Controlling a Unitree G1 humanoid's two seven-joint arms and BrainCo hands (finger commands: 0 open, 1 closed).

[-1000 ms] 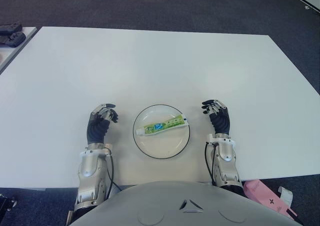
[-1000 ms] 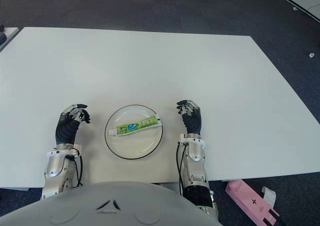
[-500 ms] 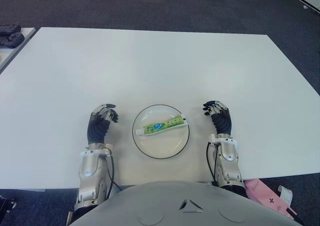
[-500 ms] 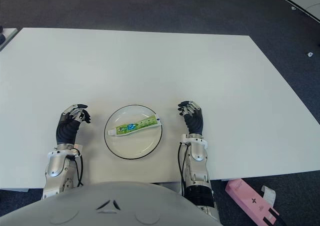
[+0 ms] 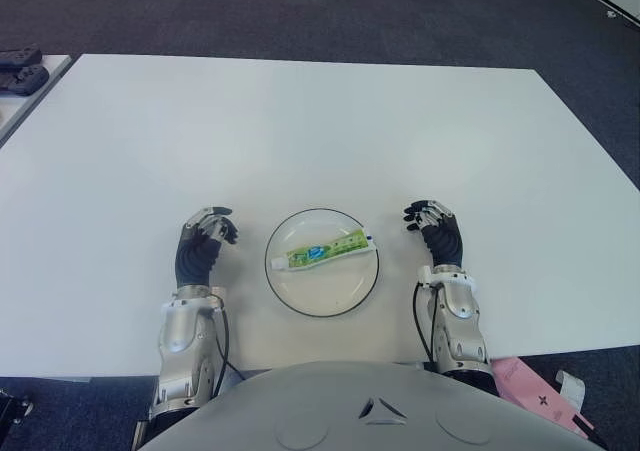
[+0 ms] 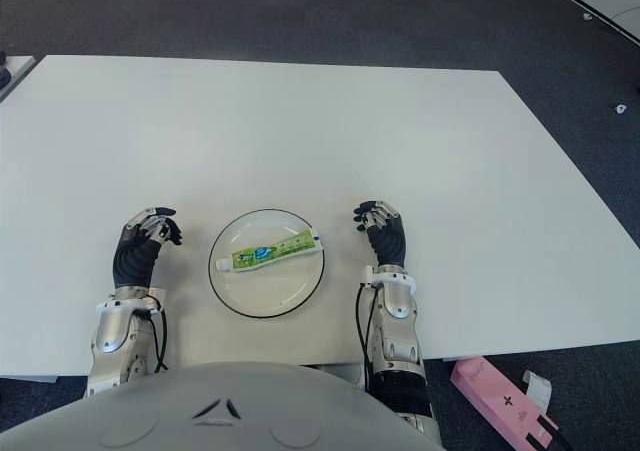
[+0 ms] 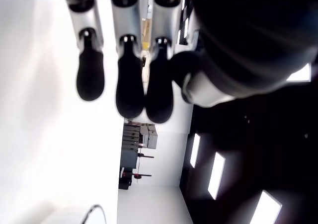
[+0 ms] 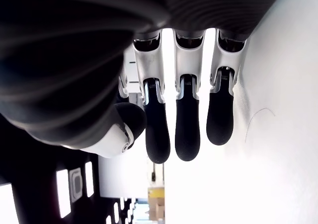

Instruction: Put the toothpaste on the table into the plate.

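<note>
A green and white toothpaste tube (image 5: 325,250) lies slantwise inside the round white plate (image 5: 300,296) with a dark rim, near the table's front edge. My left hand (image 5: 203,239) shows left of the plate and my right hand (image 5: 434,229) right of it, each a short gap away. In both wrist views the fingers (image 7: 130,87) (image 8: 187,124) hang relaxed and hold nothing.
The white table (image 5: 320,131) stretches far ahead and to both sides. A pink box (image 6: 500,396) lies on the dark floor past the front right corner. Dark items (image 5: 20,69) rest on another white surface at the far left.
The right hand has stayed in place beside the plate. The toothpaste, plate and left hand stay where they were.
</note>
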